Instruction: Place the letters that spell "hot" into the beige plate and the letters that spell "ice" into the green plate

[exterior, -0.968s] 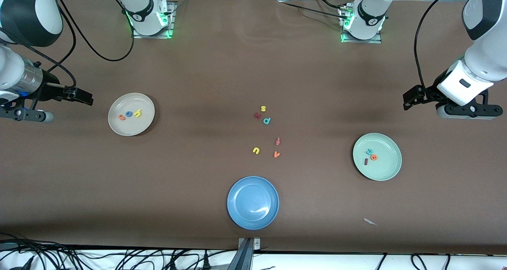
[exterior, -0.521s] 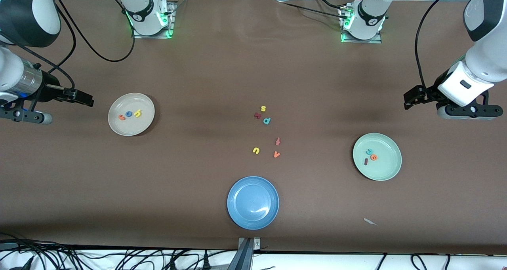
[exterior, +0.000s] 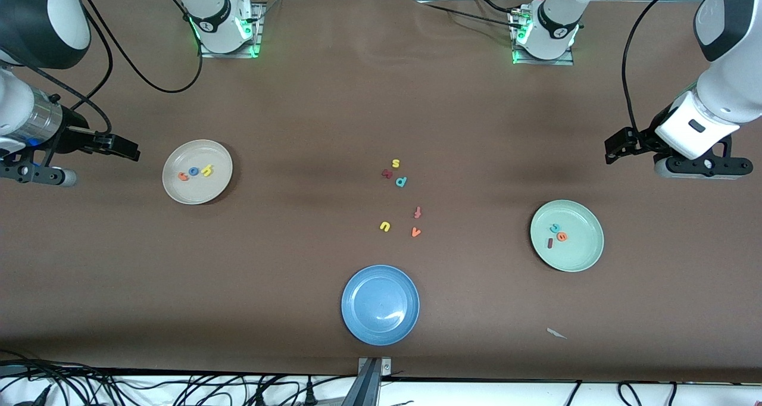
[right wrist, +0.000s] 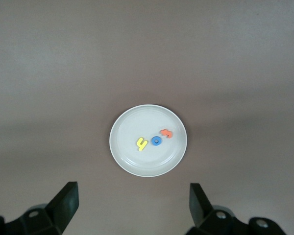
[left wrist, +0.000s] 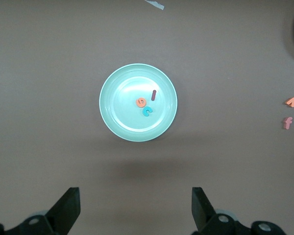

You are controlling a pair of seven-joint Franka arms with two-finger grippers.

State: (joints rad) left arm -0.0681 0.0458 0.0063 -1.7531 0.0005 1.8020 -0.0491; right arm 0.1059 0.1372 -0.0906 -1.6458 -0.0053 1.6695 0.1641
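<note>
Left end effector [exterior: 613, 147]: front view; jaws apart and empty, hanging over bare surface [exterior: 333, 108] at the left arm's end, near the green plate [exterior: 586, 257].
Right end effector [exterior: 128, 149]: front view; jaws apart and empty, over bare surface beside the beige plate [exterior: 214, 191]; both arms wait.
Leftover letters: front view; yellow s [exterior: 395, 164], teal p [exterior: 401, 181], yellow u [exterior: 384, 226], orange v [exterior: 415, 232] lie mid-surface, farther from the camera than the blue plate [exterior: 357, 322].
Ice letters: left wrist view; teal c [left wrist: 147, 111], orange e [left wrist: 140, 102], dark red i [left wrist: 153, 95] lie close together in the green plate [left wrist: 112, 122].
Hot letters: right wrist view; yellow h [right wrist: 141, 144], blue o [right wrist: 157, 141], orange t [right wrist: 165, 132] lie in a row in the beige plate [right wrist: 125, 161].
Handling (judged): letters look light, soft and thin; pinch across a stroke, edge to edge. Sorting appears incomplete.
</note>
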